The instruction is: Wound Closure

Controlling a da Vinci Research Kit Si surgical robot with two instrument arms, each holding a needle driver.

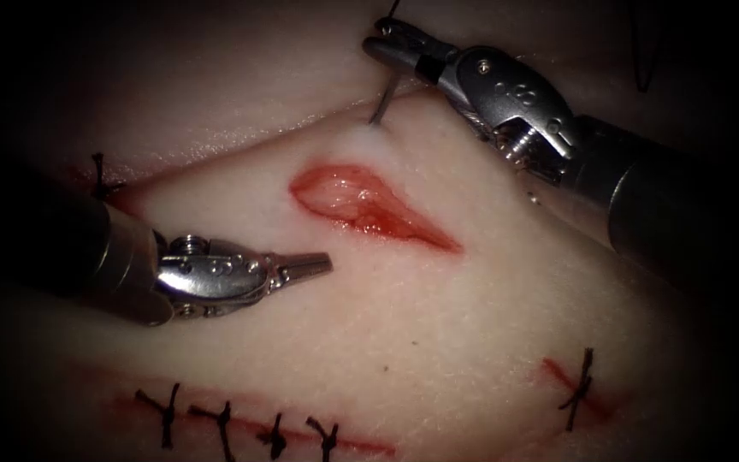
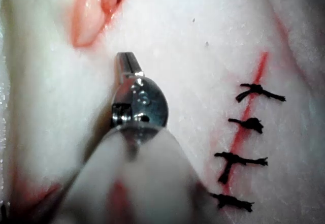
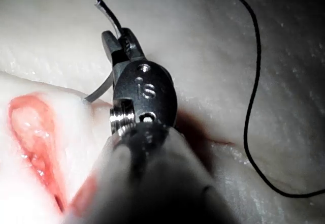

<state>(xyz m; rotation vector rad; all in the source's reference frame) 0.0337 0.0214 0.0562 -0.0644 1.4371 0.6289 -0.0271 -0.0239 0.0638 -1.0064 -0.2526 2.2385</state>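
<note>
The open cut lies red in the middle of the tissue. My right tool comes in from the upper right with its jaws shut on the needle near the thread end. The needle curves down, and its tip touches the tissue just beyond the cut's far edge; I cannot tell whether it has entered. In the right wrist view the right tool grips the needle, and the thread trails off from it. My left tool hovers left of the cut, jaws shut on nothing. The left wrist view shows the left tool near the cut.
A closed cut with several black stitches runs along the near edge, also in the left wrist view as stitches. A single stitch sits at the lower right and another stitch at the far left. The right shaft crosses the upper right.
</note>
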